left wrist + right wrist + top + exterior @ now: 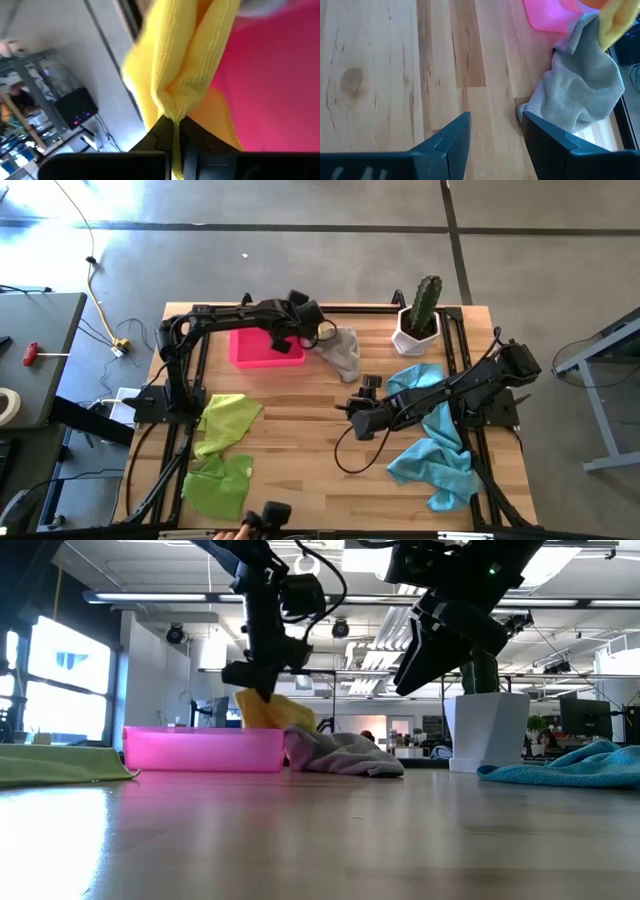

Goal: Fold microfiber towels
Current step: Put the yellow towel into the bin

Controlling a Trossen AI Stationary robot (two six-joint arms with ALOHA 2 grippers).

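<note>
Left gripper (262, 690) pinches the yellow towel (272, 710), hanging long-axis vertical over the pink tray (262, 352), upper centre. Right gripper (492, 132), fingers spread and empty, sits mid-frame; grey towel (580, 92) lies just beyond it.

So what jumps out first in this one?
The yellow towel, pinched in the left gripper and hanging over the pink tray at the table's far side. Beside the tray lies a crumpled grey towel, with the right gripper open above bare wood near it.
</note>
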